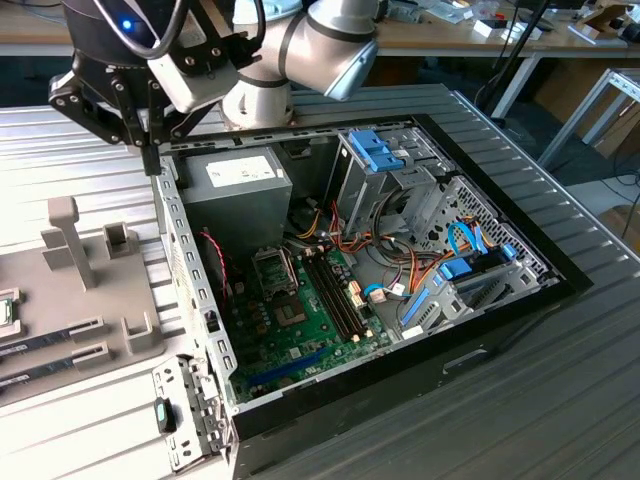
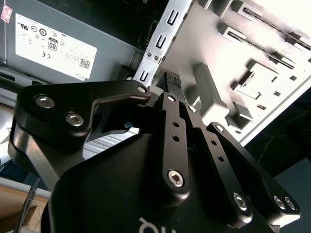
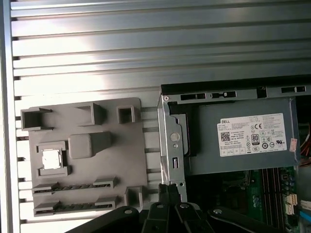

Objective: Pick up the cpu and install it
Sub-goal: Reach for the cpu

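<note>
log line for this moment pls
gripper: shut, empty, at pc case wall by power supply | cpu: in gray tray pocket, not picked up | install: not done

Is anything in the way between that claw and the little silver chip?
Nothing visible. The cpu lies uncovered in its recess on the gray holder; the gripper hangs by the computer case's wall. A raised block stands beside the chip, not over it.

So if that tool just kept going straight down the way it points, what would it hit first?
Most likely the computer case's metal rim, beside the grey power supply: the tool hangs just above it. Depth is unclear, so it might narrowly miss.
</note>
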